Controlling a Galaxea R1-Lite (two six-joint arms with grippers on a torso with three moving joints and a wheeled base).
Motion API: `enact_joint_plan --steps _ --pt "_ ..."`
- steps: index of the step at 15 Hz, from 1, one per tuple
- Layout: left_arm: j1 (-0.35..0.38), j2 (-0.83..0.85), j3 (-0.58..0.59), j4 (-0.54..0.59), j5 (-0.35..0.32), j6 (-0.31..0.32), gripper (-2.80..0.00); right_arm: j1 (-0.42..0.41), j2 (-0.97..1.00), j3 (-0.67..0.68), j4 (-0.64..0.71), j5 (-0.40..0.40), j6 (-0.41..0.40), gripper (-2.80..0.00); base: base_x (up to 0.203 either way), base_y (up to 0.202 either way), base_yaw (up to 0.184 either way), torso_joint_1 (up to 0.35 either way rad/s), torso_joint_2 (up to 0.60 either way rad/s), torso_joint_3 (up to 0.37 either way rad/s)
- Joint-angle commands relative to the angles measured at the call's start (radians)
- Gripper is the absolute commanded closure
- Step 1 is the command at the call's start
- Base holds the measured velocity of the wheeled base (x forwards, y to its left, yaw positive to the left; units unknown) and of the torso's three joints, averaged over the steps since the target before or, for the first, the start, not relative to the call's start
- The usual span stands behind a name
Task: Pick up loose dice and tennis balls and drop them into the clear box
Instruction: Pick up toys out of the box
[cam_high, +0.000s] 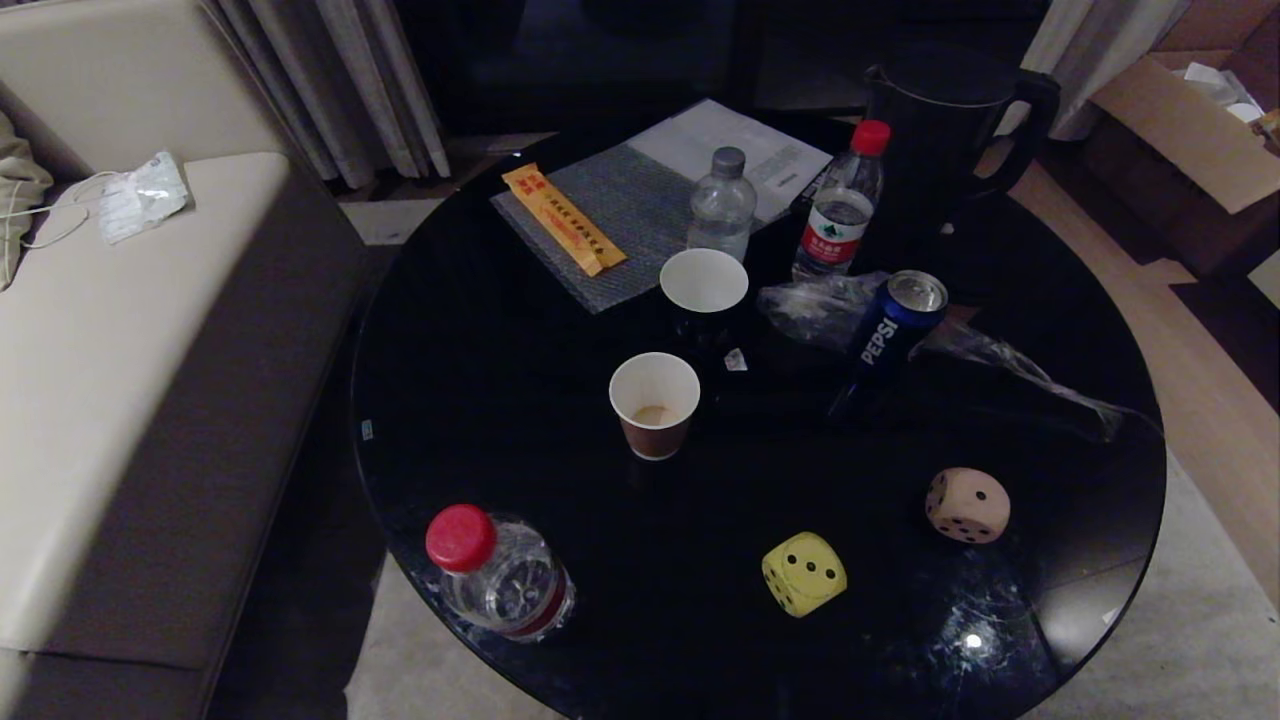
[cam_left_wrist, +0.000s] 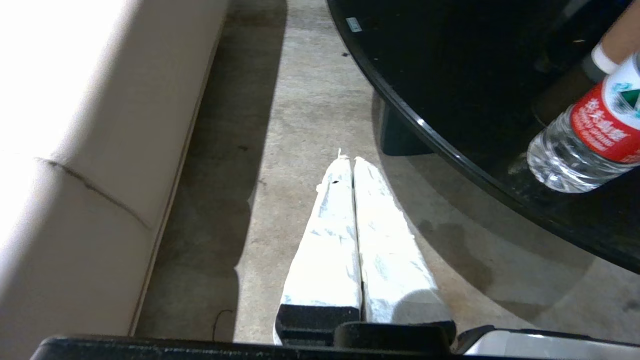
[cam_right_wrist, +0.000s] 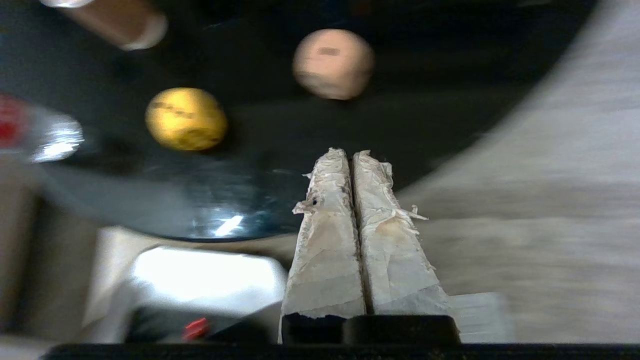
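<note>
**Two dice loose on the black table, both grippers pressed closed**

Head view: neither arm shows. The yellow die (cam_high: 803, 573) and tan die (cam_high: 967, 505) sit apart near the round black table's (cam_high: 480, 400) near edge, bare tabletop between them. Two paper cups (cam_high: 655, 403), a Pepsi can (cam_high: 888, 340) and bottles stand farther in. No clear box or tennis ball shows.

Left wrist view: the left gripper (cam_left_wrist: 348, 159), fingers together and empty, hangs over floor between sofa (cam_left_wrist: 100, 150) and table rim.

Right wrist view: the right gripper (cam_right_wrist: 346, 152), fingers together, empty, sits by the table's edge, short of both dice
</note>
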Motion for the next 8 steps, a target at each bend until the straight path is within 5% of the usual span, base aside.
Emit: enact_joint_plan --steps 1,5,6,8 --pt "0.0 0.002 0.002 0.0 0.001 0.001 0.0 0.048 0.302 -0.06 -0.05 0.072 0.033 0.0 0.0 0.0 0.0 0.0 0.0 0.0" --pt "0.0 0.002 0.002 0.0 0.001 -0.001 0.0 0.11 0.645 -0.08 -0.266 0.137 0.005 0.0 0.0 0.0 0.0 0.0 0.0 0.0" --pt "0.0 0.0 0.002 0.0 0.001 -0.001 0.0 0.113 0.713 -0.083 -0.325 0.145 -0.022 -2.8 0.0 0.0 0.0 0.0 0.0 0.0" --pt "0.0 0.002 0.002 0.0 0.001 -0.001 0.0 0.108 0.814 -0.093 -0.407 0.162 -0.103 -2.8 0.0 0.0 0.0 0.0 0.0 0.0"
